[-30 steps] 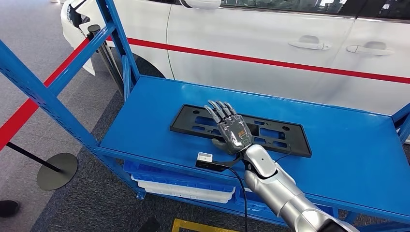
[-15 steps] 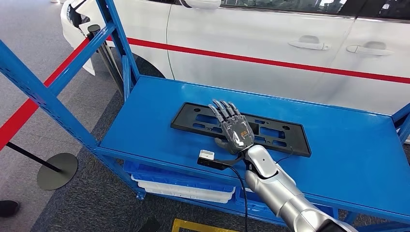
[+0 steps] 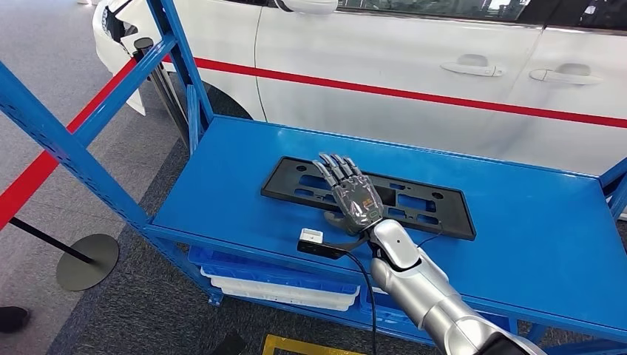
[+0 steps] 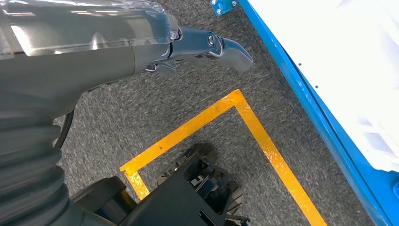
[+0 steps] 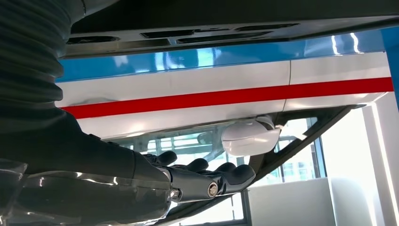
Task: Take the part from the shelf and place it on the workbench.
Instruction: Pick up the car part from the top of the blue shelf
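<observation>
R hand (image 3: 353, 198) flat, fingers straight, over black part (image 3: 414, 206) on blue shelf (image 3: 236, 185), gripping nothing. L hand (image 4: 141, 52) holds nothing.

One black part (image 3: 368, 197) lies on the one blue shelf (image 3: 244, 177), and two white bins (image 3: 281, 288) sit stacked below that surface. One white car (image 3: 414, 66) stands behind with two door handles (image 3: 473, 69), and one red barrier belt is stretched in front of it. One round stanchion base (image 3: 87, 260) rests on the floor, with one yellow floor marking (image 4: 244, 117).

White car (image 3: 414, 66) behind red barrier belt.
</observation>
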Motion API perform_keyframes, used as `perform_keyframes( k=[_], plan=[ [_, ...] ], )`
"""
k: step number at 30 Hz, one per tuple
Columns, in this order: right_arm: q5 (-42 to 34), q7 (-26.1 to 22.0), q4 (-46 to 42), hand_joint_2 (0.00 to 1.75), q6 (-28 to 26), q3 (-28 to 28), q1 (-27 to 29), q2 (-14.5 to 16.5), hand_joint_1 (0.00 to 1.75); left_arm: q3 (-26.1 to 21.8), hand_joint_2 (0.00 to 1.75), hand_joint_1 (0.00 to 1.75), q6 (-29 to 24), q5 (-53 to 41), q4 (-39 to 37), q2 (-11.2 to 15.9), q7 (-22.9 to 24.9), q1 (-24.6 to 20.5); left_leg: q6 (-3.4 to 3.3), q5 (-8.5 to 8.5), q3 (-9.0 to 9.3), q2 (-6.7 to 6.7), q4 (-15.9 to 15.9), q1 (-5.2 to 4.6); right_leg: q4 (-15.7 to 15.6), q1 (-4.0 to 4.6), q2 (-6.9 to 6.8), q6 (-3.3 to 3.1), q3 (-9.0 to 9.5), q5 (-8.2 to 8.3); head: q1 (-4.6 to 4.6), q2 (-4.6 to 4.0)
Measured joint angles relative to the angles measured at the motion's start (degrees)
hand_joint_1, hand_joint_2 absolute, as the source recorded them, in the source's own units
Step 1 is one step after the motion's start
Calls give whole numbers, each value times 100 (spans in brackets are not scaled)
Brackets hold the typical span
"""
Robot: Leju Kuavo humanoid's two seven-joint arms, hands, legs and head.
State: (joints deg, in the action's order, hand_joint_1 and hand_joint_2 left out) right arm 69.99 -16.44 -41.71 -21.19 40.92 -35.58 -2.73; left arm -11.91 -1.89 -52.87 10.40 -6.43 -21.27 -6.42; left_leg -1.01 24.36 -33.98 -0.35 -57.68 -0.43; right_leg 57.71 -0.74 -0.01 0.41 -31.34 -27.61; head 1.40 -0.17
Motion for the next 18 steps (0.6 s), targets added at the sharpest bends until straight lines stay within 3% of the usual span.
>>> perform_keyframes(
  k=[7,18],
  plan=[
    [129,114,180,175,266,4,-23,49,0,-11,175,0,-7,-2,0,0,-23,1,0,0,-1,0,0,0,0,0,0,0,0,0,0,0],
    [302,353,791,175,178,35,-80,203,0,-45,175,0,1,-13,0,-2,-50,2,0,0,-1,0,-1,0,0,0,0,1,0,1,0,0]
  ],
)
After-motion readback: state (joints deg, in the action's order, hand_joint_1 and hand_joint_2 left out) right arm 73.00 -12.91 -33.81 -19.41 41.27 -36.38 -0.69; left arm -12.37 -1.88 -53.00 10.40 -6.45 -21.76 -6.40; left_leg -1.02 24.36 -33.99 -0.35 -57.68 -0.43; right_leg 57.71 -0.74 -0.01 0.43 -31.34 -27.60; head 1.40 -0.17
